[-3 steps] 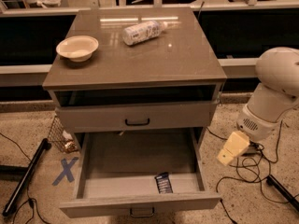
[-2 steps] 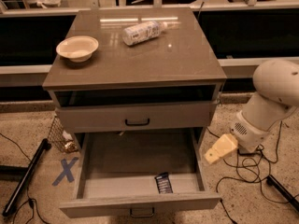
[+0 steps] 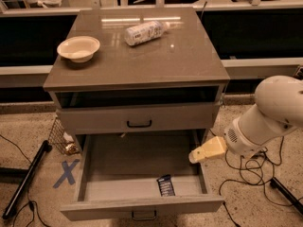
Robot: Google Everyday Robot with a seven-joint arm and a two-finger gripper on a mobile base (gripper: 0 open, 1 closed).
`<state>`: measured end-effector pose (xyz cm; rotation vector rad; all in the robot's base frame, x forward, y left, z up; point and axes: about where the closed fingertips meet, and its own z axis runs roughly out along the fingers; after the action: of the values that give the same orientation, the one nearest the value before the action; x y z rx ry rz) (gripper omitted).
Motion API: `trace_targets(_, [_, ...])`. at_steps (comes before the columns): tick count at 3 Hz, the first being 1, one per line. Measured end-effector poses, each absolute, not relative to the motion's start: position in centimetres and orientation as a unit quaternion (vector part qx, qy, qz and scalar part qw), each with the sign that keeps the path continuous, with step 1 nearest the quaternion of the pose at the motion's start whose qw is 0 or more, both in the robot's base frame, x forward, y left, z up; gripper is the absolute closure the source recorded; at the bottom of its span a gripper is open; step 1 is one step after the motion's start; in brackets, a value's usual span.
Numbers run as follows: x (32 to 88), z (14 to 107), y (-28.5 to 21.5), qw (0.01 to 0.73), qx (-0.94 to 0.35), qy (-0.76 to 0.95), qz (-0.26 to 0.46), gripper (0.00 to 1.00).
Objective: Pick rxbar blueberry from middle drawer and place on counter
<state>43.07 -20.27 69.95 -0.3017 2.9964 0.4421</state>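
Cabinet square in front of me, glossy grey-brown tabletop (image 3: 161, 60) catching glare along its far edge. Cream bowl (image 3: 78, 48) sits upright near the left edge, about midway along it. White bottle (image 3: 142, 32) lies on its side near the far edge, about midway along, cap end pointing right; label print too small to read. Below the tabletop, a dark open slot (image 3: 137, 97), contents not visible. Under that, the upper drawer (image 3: 104, 118) is closed, black bar handle (image 3: 139, 124) on its front. Middle drawer (image 3: 142, 206) pulled well out toward me; its own handle is fully visible near the bottom of the view. Rxbar blueberry (image 3: 165, 185) lies flat on the drawer floor, near the front wall and right of centre, dark wrapper with pale lines I cannot read. Rest of the drawer floor is dim. White arm (image 3: 274, 112) comes in from the right, its upper part cut off at the edge. Gripper (image 3: 201, 152), cream-coloured, hangs just over the drawer's right wall, pointing in and down, above and right of the bar, apart from it. Cannot tell whether the gripper is apart or together. Floor: blue tape X (image 3: 66, 172) at left, wire basket (image 3: 61, 138) half hidden behind the cabinet, black pole (image 3: 26, 178), cables (image 3: 246, 164) at right.
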Motion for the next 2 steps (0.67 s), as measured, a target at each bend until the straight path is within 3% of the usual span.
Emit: trace_targets(2, [43.3,68.1,-12.6,0.059,-0.165,0.979,0.099,0.00])
